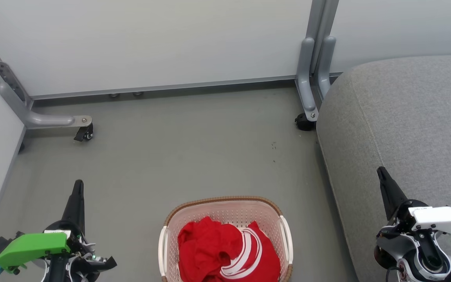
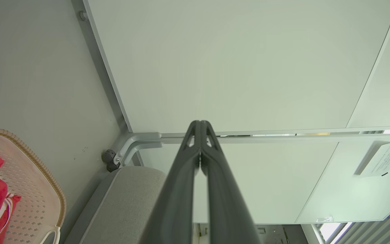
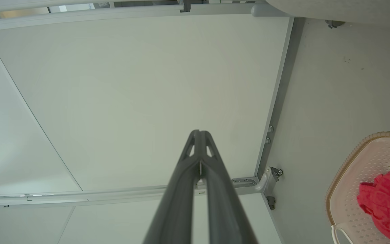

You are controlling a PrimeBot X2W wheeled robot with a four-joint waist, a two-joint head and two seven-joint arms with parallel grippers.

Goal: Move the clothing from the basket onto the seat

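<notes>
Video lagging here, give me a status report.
Left gripper and right gripper shut, empty, either side of cream perforated plastic basket. Bright red white-striped clothing heaped inside. Large grey fabric seat at right; no obstacle seen.

- Basket (image 1: 225,213): perforated plastic, slight sheen, woven-look rim.
- Clothing (image 1: 206,246): soft matt cloth.
- Seat (image 1: 405,117): fabric, fine rough weave.
- Floor (image 1: 190,145): smooth, matt.
- Partition legs (image 1: 307,78): smooth grey metal.

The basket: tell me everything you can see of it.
The basket is cream-white perforated plastic, a rounded rectangle with a brown woven-look rim and white side handles. It stands upright on the grey floor, left of the seat and apart from it, cut off by the head view's bottom edge. Red clothing with white stripes lies heaped inside.
</notes>
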